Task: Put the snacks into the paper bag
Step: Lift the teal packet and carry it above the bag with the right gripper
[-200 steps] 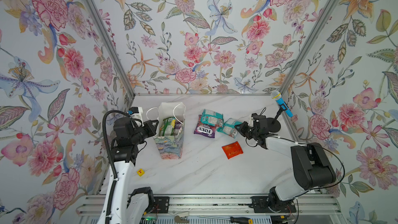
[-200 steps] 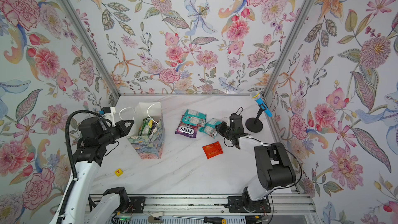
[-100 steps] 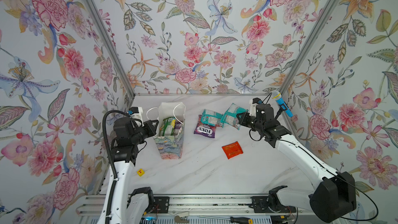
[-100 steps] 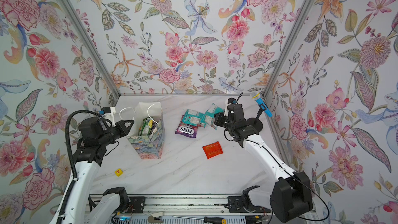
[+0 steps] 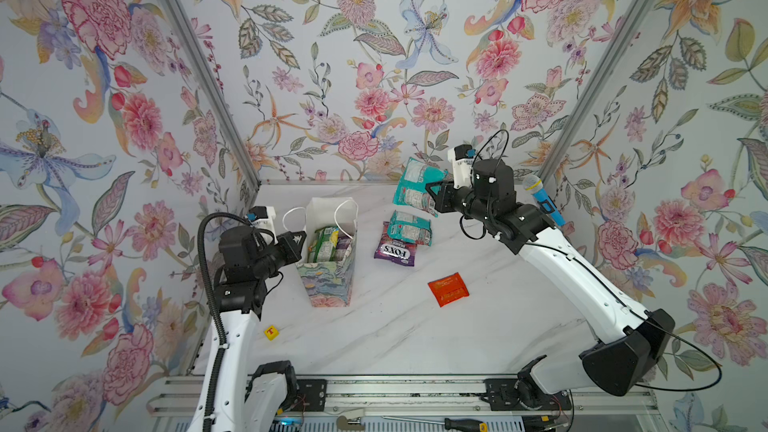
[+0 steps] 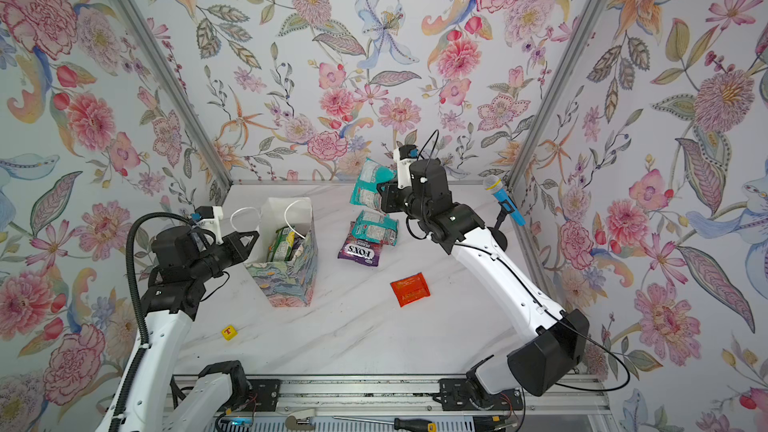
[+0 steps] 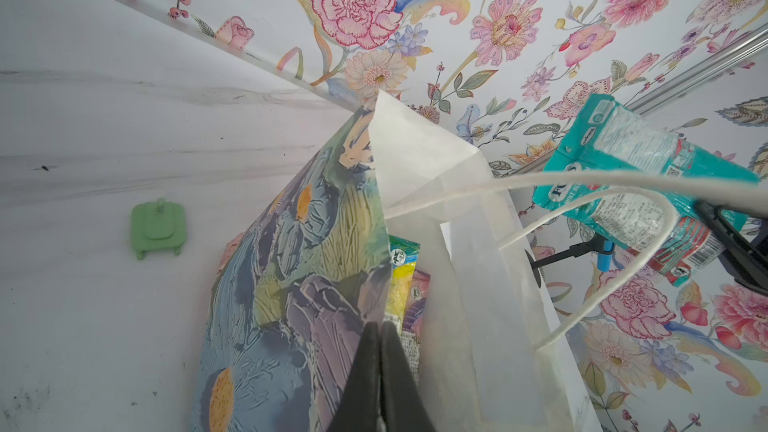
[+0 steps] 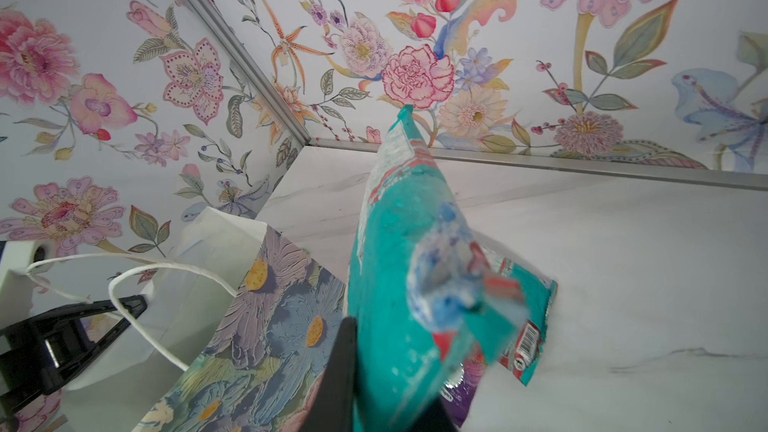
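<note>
Flowered wallpaper closes in a white marble tabletop (image 5: 374, 334). The left pincer (image 5: 300, 238) is pressed shut on the side-wall rim of the paper bag (image 5: 330, 280). The bag stands upright right at the pincer's tips, with green and yellow packets (image 5: 328, 243) inside. The right pincer (image 5: 434, 192) is clamped on a teal packet (image 5: 411, 187), lifted clear of the table. This packet sticks out beyond the tips toward the bag but is apart from it. Below that pincer a second teal packet (image 5: 409, 228) overlaps a purple packet (image 5: 395, 252). A red sachet (image 5: 448, 288) lies farther back toward the arm's base. A yellow cube (image 5: 271, 332) sits back from the left pincer, beside its arm.
</note>
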`<action>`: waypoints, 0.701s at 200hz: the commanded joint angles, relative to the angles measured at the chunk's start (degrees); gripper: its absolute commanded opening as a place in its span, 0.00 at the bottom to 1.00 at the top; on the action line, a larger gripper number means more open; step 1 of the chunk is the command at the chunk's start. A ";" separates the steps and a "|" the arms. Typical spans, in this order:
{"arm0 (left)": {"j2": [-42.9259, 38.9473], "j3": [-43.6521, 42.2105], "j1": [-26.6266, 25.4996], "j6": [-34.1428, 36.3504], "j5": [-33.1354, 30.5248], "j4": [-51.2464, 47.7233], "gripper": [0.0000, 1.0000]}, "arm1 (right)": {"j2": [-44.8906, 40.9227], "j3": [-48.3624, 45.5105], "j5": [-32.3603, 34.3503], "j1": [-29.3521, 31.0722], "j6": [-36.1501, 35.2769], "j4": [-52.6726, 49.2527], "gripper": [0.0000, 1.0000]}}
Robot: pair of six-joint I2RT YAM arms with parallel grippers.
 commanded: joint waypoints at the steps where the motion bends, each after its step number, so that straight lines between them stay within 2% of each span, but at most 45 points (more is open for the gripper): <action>1: -1.11 0.09 -0.10 -0.07 1.67 2.89 0.05 | 3.34 7.68 -2.66 2.12 -3.58 -1.12 0.00; 106: -1.31 0.60 -0.14 0.04 1.56 2.19 0.05 | 21.66 38.17 -11.59 10.49 -9.38 -7.11 0.00; 140: -1.29 0.92 -0.09 0.19 1.55 1.84 0.05 | 26.61 46.48 -13.13 13.02 -13.55 -12.90 0.00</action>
